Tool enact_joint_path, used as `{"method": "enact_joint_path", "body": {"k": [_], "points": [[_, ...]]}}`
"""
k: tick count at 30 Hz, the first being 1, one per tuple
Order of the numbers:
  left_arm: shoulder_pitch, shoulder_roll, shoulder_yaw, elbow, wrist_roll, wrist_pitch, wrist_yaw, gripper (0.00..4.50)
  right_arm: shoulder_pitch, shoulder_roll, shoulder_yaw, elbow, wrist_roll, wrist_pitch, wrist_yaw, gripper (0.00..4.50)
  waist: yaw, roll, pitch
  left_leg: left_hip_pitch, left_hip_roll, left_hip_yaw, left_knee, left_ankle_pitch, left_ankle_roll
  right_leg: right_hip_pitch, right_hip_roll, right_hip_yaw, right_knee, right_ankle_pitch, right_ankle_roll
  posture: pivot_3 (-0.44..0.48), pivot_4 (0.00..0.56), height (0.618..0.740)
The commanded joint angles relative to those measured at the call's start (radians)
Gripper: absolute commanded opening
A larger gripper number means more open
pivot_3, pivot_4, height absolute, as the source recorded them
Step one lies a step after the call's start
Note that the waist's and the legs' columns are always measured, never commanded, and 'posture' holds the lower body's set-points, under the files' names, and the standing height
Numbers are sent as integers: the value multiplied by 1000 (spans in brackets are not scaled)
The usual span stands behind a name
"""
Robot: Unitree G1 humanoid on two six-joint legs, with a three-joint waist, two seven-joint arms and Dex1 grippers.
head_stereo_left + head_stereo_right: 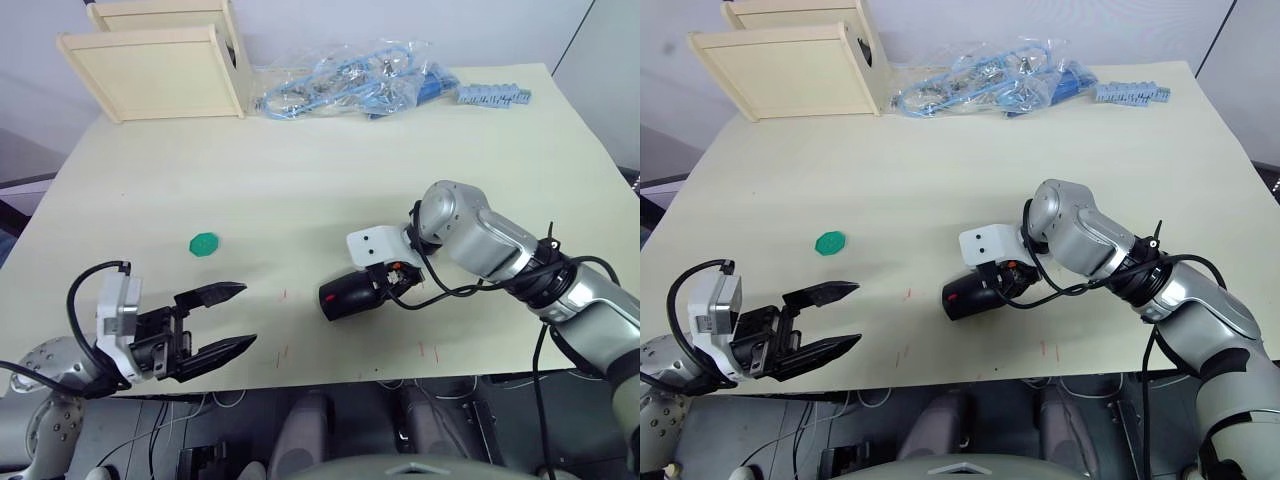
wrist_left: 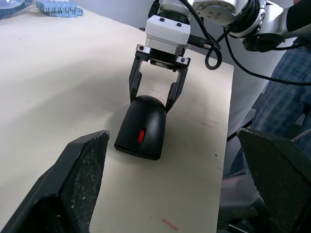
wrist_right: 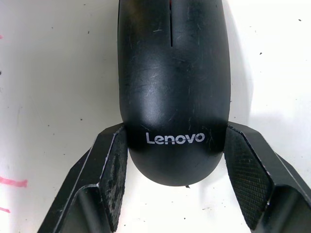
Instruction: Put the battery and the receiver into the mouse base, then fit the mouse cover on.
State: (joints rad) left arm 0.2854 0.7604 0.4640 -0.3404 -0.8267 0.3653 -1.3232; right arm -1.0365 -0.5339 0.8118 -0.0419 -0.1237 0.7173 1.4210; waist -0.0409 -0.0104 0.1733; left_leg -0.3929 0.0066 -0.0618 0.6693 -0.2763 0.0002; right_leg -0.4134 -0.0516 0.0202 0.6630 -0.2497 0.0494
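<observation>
Left of the mouse, near the table's [image 1: 300, 190] front edge, the left gripper [image 1: 228, 317] is held well above the surface, its two black fingers spread wide with nothing between them, tips pointed toward the mouse. Beyond that gripper, farther back on the table and well apart from the mouse, a small green disc [image 1: 204, 243] is seen lying flat. Behind the disc, at the table's far edge, a pale wooden rack with two upright panels stands at an angle.

Now to the landmark itself: the mouse cover [image 3: 172, 73], glossy black with a pale Lenovo mark near its rounded end, is seated on top of the mouse base [image 2: 138, 148], whose lower black edge is glimpsed under the shell in the left wrist view. A red scroll wheel [image 2: 141, 135] is shown through the cover's top. The assembled mouse is lying flat on the table.

At the mouse's marked end, the right gripper [image 3: 172, 174] is brought in: its fingers are spread to either side of the shell, with the padded fingertips [image 3: 115, 170] right against its flanks; whether they are actually touching cannot be told.

Behind the mouse, at the table's far edge, a heap of clear bags with blue parts [image 1: 350, 85] is seen, and right of the heap a row of blue blocks [image 1: 493, 95].
</observation>
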Motion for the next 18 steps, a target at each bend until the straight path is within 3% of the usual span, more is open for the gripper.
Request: {"method": "enact_joint_path", "body": {"k": [1,18], "points": [[3,1,12,-11,-5,-13,-4,4500,2,6,4,-15,-4,6,14,2747,0,0,0,0,0,0,0,0,0,0,0,0,0,0,0,0,150,740],[-6,3,7,-3,-4,-10,-7,4500,0,11,-13,-27,4,15,23,2747,0,0,0,0,0,0,0,0,0,0,0,0,0,0,0,0,150,740]]}}
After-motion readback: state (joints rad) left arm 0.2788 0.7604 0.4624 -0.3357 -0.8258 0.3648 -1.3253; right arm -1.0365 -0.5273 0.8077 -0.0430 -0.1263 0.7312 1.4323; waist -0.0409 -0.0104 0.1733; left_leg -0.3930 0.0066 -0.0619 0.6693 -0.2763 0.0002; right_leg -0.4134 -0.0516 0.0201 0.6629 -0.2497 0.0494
